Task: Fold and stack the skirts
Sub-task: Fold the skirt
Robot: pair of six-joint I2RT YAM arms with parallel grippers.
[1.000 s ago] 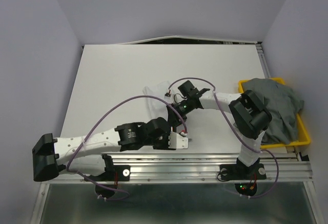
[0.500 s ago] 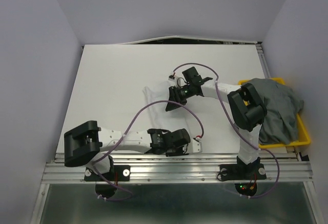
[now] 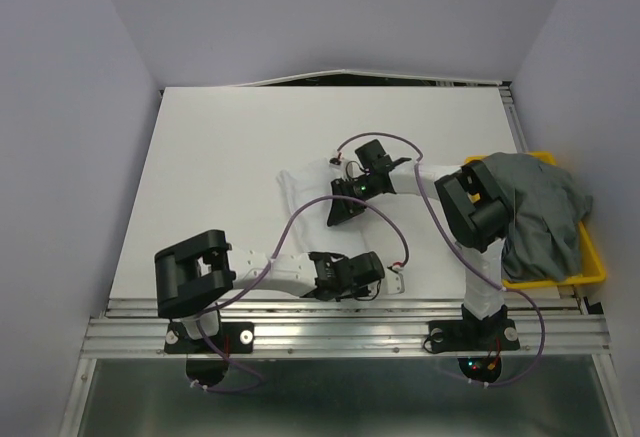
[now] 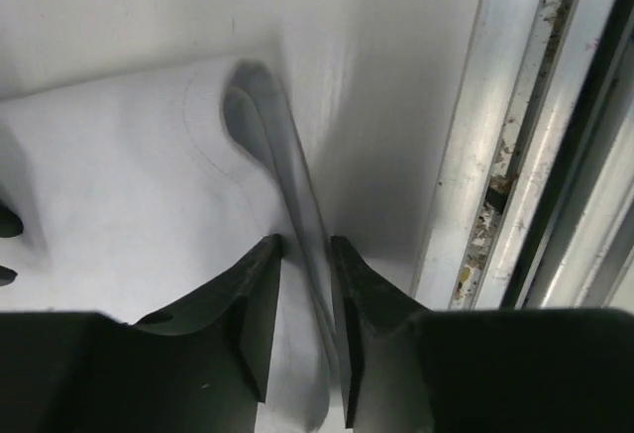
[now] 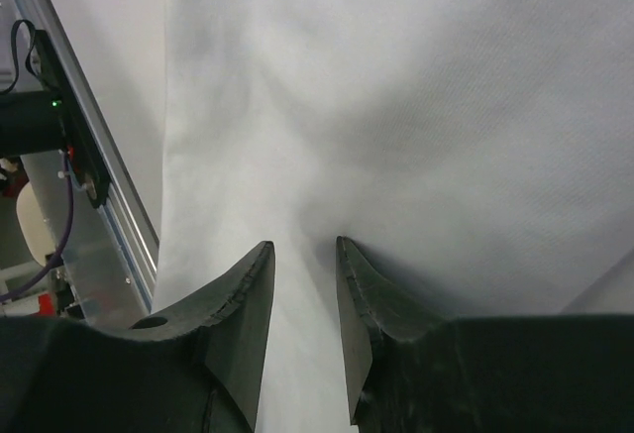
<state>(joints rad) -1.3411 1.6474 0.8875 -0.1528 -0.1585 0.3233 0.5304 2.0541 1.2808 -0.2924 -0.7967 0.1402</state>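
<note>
Plainly, the wide white bench [image 3: 220, 177] carries little: a heap of mid-grey cloth skirts [image 3: 545, 207] slumps over the yellow plastic tray [image 3: 560, 279] at the right edge, well apart from the plain white cloth skirt [image 3: 300, 185] spread near the middle. That skirt's long axis seems to run slantwise, from mid-bench down towards the near edge, with the left arm at its near end and the right over its middle. The left gripper [image 4: 305, 255] sits low, just beside the aluminium rail [image 4: 475, 156] of the near edge, its fingers pressed on a thin standing fold of the white cloth. The right gripper [image 5: 300, 255] is over the middle of the skirt, and creases run into its narrow gap, but I judge it pinches nothing. Any fold would turn on the line between them. White on white hides the skirt's outline from above, and the arms cover its centre.
</note>
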